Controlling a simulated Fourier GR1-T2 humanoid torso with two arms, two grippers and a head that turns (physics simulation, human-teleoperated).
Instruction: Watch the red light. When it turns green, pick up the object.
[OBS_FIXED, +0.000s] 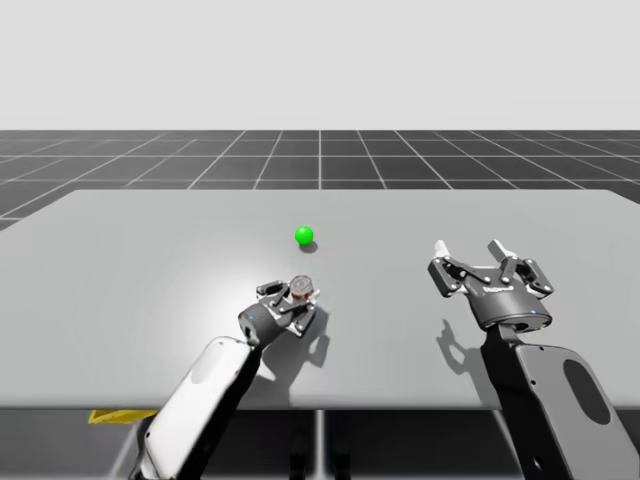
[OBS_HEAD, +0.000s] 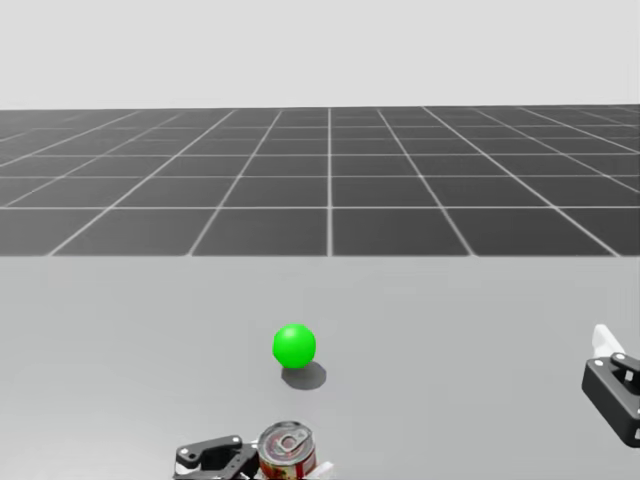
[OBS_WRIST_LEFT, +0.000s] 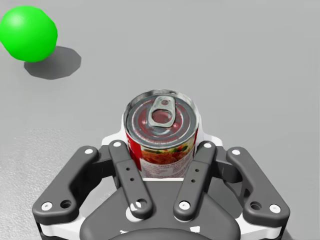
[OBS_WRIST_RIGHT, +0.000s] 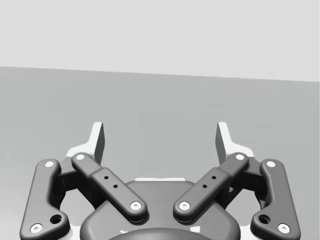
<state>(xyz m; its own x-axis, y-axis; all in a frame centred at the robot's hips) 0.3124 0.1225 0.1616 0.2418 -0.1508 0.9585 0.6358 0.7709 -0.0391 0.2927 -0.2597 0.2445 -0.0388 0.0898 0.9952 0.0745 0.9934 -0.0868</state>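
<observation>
Can (OBS_WRIST_LEFT: 161, 120) stands upright, clamped between both fingers of left pincer (OBS_WRIST_LEFT: 162, 144).

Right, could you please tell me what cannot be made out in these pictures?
Red can: its base, in the left wrist view, sits behind my left gripper; in the head view the bottom edge cuts it off.
Whether it rests on the table or is lifted: unclear.
My right gripper: head view's right edge cuts it.
</observation>
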